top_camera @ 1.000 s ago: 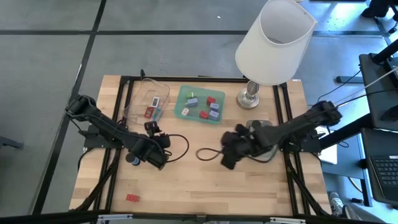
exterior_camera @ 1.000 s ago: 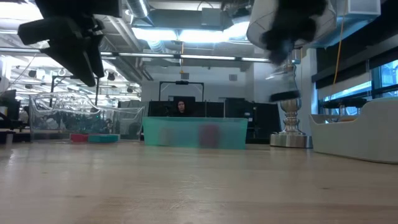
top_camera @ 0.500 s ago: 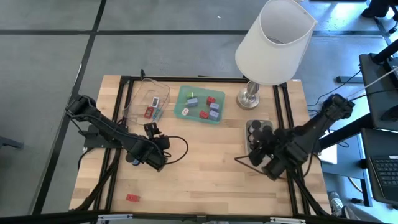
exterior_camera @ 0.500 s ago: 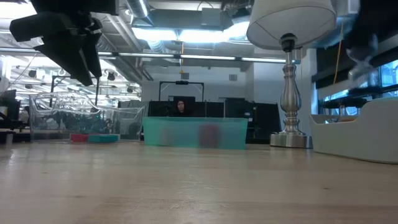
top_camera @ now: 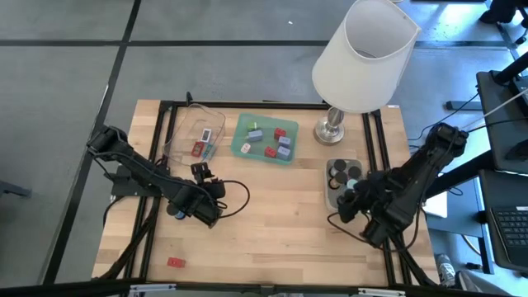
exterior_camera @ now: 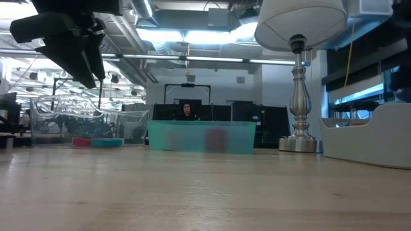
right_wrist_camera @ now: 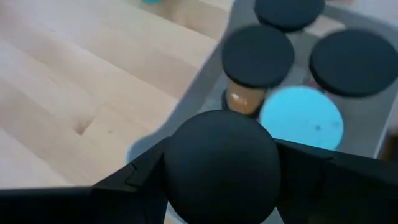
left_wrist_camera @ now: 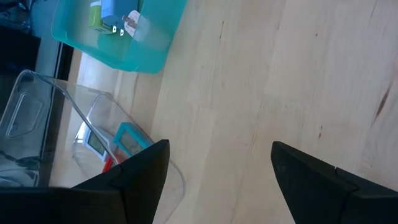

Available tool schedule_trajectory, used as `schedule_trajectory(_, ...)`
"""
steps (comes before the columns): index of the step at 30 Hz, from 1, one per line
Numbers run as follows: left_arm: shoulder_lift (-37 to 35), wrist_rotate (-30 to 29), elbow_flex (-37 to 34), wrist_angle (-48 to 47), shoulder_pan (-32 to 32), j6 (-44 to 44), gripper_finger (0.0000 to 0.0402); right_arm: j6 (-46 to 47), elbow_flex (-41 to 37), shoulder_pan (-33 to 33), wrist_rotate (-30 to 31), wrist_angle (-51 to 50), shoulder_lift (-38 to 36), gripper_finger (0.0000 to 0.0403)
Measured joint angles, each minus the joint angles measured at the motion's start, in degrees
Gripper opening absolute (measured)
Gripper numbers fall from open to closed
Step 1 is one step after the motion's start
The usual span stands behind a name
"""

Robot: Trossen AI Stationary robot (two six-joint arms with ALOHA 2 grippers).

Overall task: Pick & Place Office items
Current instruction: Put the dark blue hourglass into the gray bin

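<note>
- The right gripper (top_camera: 353,200) is hanging over the front part of the grey tray (top_camera: 330,183) at the right side of the table (top_camera: 272,223), and its jaws are clamping a black round cap (right_wrist_camera: 221,165).
- Inside that grey tray, more black caps (right_wrist_camera: 258,55) are sitting close together, with one mint-green cap (right_wrist_camera: 301,117) among them.
- The left gripper (top_camera: 208,176) is hovering over bare wood left of centre, its jaws standing apart with nothing between them.
- The green tray (top_camera: 246,124) at the back is holding small red, lavender and blue blocks (top_camera: 271,152).
- Beside it, the clear tray (top_camera: 177,136) is holding flat red and teal rectangles (top_camera: 200,148).
- One red piece (top_camera: 176,262) is lying alone near the table's front left edge, well apart from everything else.
- The white-shaded lamp (top_camera: 363,54) is standing at the back right, behind the grey tray.
</note>
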Motion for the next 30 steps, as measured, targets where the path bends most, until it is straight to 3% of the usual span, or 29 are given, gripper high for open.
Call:
schedule_trajectory(7, 0.0, -0.04, 0.0, 0.0, 0.0, 0.13, 0.0279, 4.32, -3.73, 3.19, -4.32, 1.46, 0.0, 0.0209)
schedule_trajectory(16, 0.0, -0.93, 0.0, 0.0, 0.0, 0.14, 0.0279, 1.91, -3.77, 5.02, -3.96, 1.46, 0.0, 0.0213)
schedule_trajectory(30, 0.0, -1.05, 0.0, 0.0, 0.0, 0.13, 0.0279, 1.44, -3.79, 5.0, -9.4, 1.19, 0.0, 0.023)
